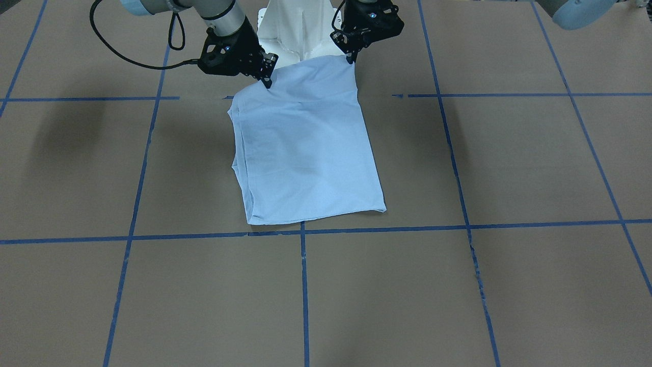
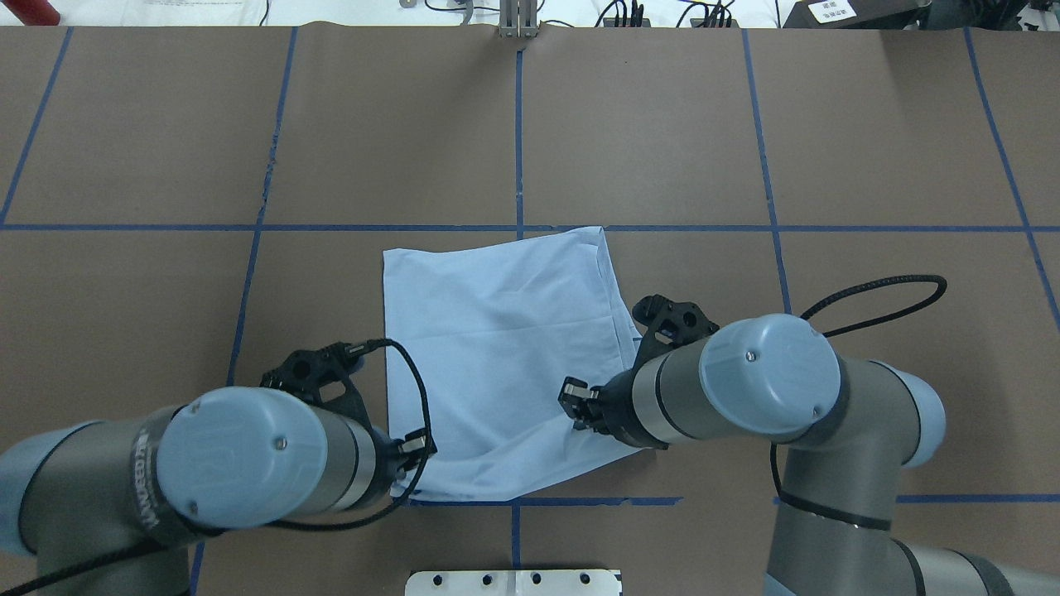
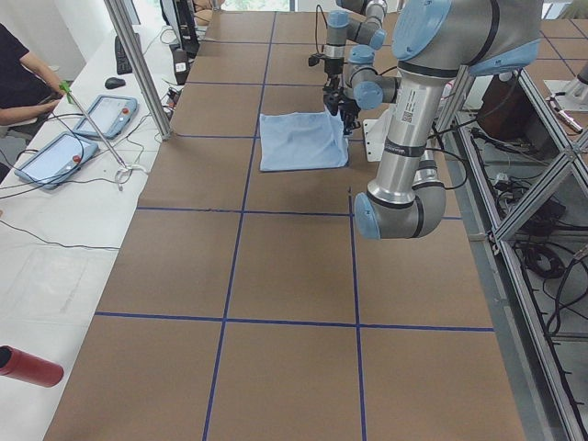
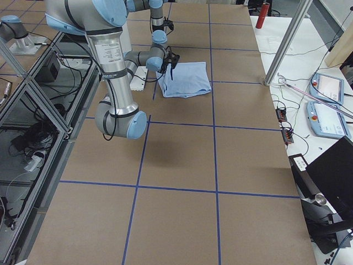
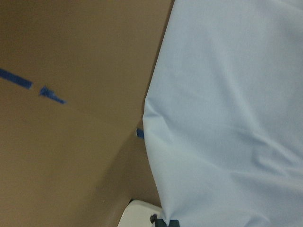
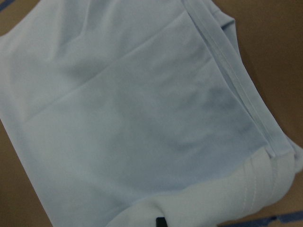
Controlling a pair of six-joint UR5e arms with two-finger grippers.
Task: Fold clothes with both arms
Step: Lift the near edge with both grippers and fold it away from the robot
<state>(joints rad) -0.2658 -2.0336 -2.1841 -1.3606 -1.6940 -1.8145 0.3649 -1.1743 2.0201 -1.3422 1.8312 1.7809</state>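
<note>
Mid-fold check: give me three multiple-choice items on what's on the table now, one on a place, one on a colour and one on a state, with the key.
1. Where do both arms' jaws meet the T-shirt?
A. at its far edge
B. at the corners of its edge nearest the robot
C. at its middle

2. What colour are the tape lines on the table?
A. red
B. yellow
C. blue

3. How does the T-shirt lie?
A. folded into a rough rectangle
B. spread with sleeves out
C. bunched in a ball

Key:
1 B: the left arm and right arm each reach one near corner.
2 C: the grid is blue on brown.
3 A: the shirt shows four fairly straight edges and no sleeves.
</note>
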